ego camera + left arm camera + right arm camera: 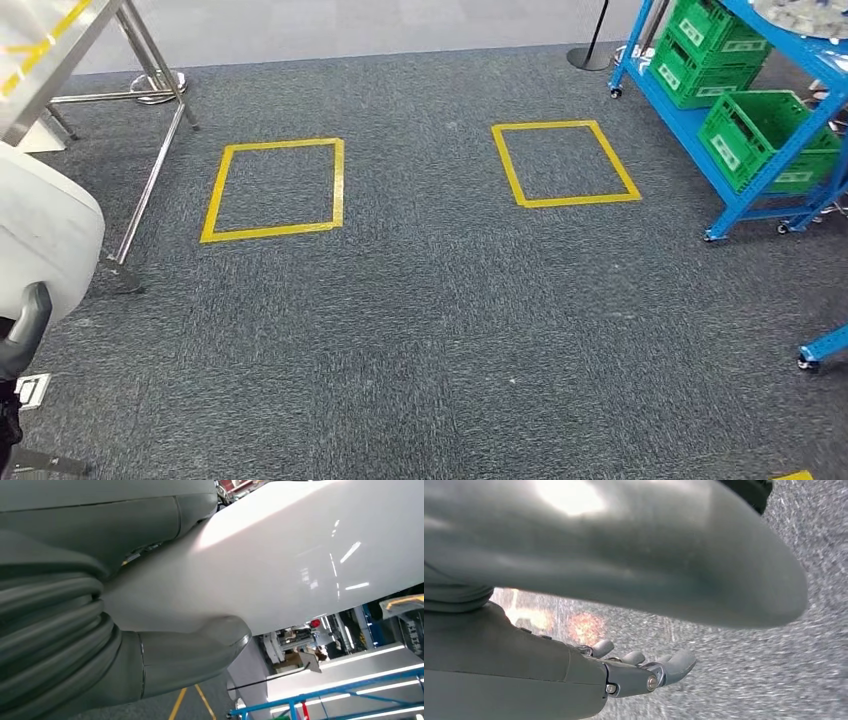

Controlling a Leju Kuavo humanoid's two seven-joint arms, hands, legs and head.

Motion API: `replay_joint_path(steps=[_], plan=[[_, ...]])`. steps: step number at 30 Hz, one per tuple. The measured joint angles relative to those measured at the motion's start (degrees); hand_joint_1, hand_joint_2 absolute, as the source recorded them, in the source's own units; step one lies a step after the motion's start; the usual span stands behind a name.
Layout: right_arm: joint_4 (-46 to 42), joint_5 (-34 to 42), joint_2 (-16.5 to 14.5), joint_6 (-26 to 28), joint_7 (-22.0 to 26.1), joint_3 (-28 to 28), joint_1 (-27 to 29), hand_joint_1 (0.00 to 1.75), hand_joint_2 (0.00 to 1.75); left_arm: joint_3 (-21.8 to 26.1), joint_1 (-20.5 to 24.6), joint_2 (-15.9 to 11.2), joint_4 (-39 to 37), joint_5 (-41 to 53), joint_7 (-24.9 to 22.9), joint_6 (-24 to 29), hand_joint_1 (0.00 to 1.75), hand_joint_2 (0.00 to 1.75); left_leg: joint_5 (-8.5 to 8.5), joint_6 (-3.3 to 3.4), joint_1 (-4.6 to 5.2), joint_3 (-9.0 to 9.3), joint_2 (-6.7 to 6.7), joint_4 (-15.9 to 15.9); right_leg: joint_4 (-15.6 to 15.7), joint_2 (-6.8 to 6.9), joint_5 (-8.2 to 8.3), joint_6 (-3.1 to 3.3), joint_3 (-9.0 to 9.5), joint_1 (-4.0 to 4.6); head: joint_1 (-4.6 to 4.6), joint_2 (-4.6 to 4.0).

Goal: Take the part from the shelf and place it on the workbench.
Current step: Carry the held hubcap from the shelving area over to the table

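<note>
On the grey carpet between the blue shelf point(735, 150) and the metal table point(60, 60), we carry the white part point(300, 555) in our left hand point(190, 650), right hand point(644, 672) fingers loosely spread, and must next turn toward the table.

grey carpet floor point(450, 330), two yellow tape squares point(275, 190), blue shelf point(735, 190) holding green crates point(765, 135)

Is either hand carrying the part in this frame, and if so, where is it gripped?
The left hand presses against a large white glossy part; where the fingers hold it cannot be told. The right hand holds nothing, with fingers extended over the carpet.
</note>
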State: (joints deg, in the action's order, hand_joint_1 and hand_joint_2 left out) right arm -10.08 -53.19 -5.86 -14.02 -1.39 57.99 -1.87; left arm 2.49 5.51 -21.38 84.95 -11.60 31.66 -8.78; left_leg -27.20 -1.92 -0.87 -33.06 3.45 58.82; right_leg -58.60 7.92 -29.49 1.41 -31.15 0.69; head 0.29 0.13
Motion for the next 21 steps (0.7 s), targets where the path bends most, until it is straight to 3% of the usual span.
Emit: replay_joint_path(steps=[1, 3, 5, 7, 8, 9, 10, 12, 14, 16, 17, 18, 20, 21], plan=[[0.00, -0.10, -0.01, -0.07, -0.09, 0.00, -0.23, 0.00, 0.00, -0.02, 0.09, -0.01, -0.01, 0.11, -0.28, -0.01, 1.75, 1.75, 0.10, 0.41, -0.05, -0.12, -0.71, -0.04, -0.08, 0.11, -0.14, -0.36, 0.10, -0.11, 0.01, 0.00], [0.01, -0.22, -0.03, -0.17, -0.11, 0.00, -0.49, 0.00, 0.00, -0.05, 0.53, -0.01, -0.01, 0.45, -0.79, -0.01, 1.75, 1.75, 0.43, 1.14, -0.25, -0.26, -2.06, -0.24, -2.09, -2.51, -1.66, -1.07, -0.57, -0.47, 0.08, 0.00], [0.05, -0.22, -0.08, -0.23, -0.02, 0.00, -0.43, 0.00, 0.00, -0.14, 0.99, 0.07, -0.01, 0.85, -0.93, -0.02, 1.75, 1.75, 0.65, 1.60, -0.33, -0.43, -3.42, -0.31, -8.62, -6.40, -5.16, -1.47, -3.60, -0.73, 0.22, 0.00], [0.08, -0.22, -0.14, -0.18, -0.18, 0.00, -0.25, 0.00, 0.00, -0.21, 1.11, 0.18, -0.10, 0.95, -0.92, -0.06, 1.75, 1.75, 0.74, 1.78, -0.26, -0.66, -4.97, -0.21, -15.70, -7.61, -7.66, -1.46, -7.33, -0.75, 0.27, 0.01], [0.09, -0.22, -0.15, -0.11, -0.32, 0.00, -0.17, 0.00, 0.00, -0.23, 1.12, 0.20, -0.17, 0.90, -0.92, -0.14, 1.75, 1.75, 0.76, 1.79, -0.22, -0.73, -5.80, -0.14, -16.82, -7.73, -7.39, -1.35, -8.10, -0.75, 0.27, 0.01], [0.09, -0.22, -0.16, -0.03, -0.45, 0.00, -0.13, 0.00, 0.00, -0.25, 1.20, 0.22, -0.30, 0.83, -0.94, -0.26, 1.75, 1.75, 0.79, 1.77, -0.22, -0.77, -6.65, -0.06, -15.55, -7.91, -5.99, -1.17, -7.70, -0.75, 0.27, 0.01], [0.09, -0.21, -0.17, 0.04, -0.51, 0.00, -0.14, 0.00, 0.00, -0.26, 1.34, 0.22, -0.44, 0.80, -0.97, -0.40, 1.75, 1.75, 0.83, 1.70, -0.25, -0.78, -7.49, 0.00, -12.17, -8.42, -3.84, -0.94, -6.23, -0.75, 0.27, 0.01], [0.09, -0.20, -0.16, 0.10, -0.51, 0.00, -0.18, 0.00, 0.00, -0.28, 1.75, 0.22, -0.78, 0.76, -1.04, -0.60, 1.75, 1.75, 0.97, 1.31, -0.33, -0.88, -9.09, 0.07, -4.06, -10.74, -0.29, -0.51, -2.63, -0.70, 0.27, 0.00], [0.09, -0.20, -0.17, 0.10, -0.50, 0.00, -0.28, 0.00, 0.00, -0.30, 2.05, 0.22, -1.08, 0.74, -1.05, -0.70, 1.75, 1.75, 1.21, 0.58, -0.39, -1.15, -10.38, -0.07, -0.48, -11.82, 0.73, -0.31, -1.11, -0.48, 0.27, 0.00], [0.09, -0.08, -0.23, 0.12, -0.37, 0.00, -0.42, 0.00, 0.00, -0.32, 2.09, 0.10, -1.37, 0.66, -1.03, -0.78, 1.75, 1.75, 1.57, -0.26, -0.50, -1.48, -11.40, -0.41, -0.21, -10.47, 1.04, 0.15, -1.07, -0.35, 0.27, 0.00], [0.09, -0.03, -0.28, 0.14, -0.33, 0.00, -0.49, 0.00, 0.00, -0.33, 2.05, -0.04, -1.47, 0.56, -0.99, -0.80, 1.75, 1.75, 1.46, -0.53, -0.49, -1.76, -10.80, -0.22, 0.06, -9.78, 1.29, 0.55, -1.01, -0.38, 0.25, 0.00], [0.09, -0.03, -0.32, 0.16, -0.38, 0.00, -0.51, 0.00, 0.00, -0.33, 2.07, -0.20, -1.55, 0.42, -0.97, -0.79, 1.75, 1.75, 0.70, -0.74, -0.44, -2.37, -9.37, 0.80, 0.35, -9.06, 1.52, 1.01, -0.97, -0.47, 0.15, 0.00], [0.09, -0.20, -0.37, 0.23, -0.88, 0.00, -0.41, 0.00, 0.00, -0.33, 2.11, -0.39, -1.58, 0.05, -1.01, -0.78, 1.75, 1.75, -2.70, -1.05, -0.30, -4.85, -5.59, 6.19, 0.68, -7.62, 1.68, 1.64, -0.95, -0.46, -0.08, 0.00], [0.09, -0.29, -0.38, 0.28, -1.12, 0.00, -0.28, 0.00, 0.00, -0.33, 2.01, -0.42, -1.63, -0.07, -1.09, -0.77, 1.75, 1.75, -4.73, -1.27, -0.29, -6.55, -4.54, 10.08, 0.67, -6.87, 1.63, 1.80, -1.00, -0.38, -0.17, 0.00]])
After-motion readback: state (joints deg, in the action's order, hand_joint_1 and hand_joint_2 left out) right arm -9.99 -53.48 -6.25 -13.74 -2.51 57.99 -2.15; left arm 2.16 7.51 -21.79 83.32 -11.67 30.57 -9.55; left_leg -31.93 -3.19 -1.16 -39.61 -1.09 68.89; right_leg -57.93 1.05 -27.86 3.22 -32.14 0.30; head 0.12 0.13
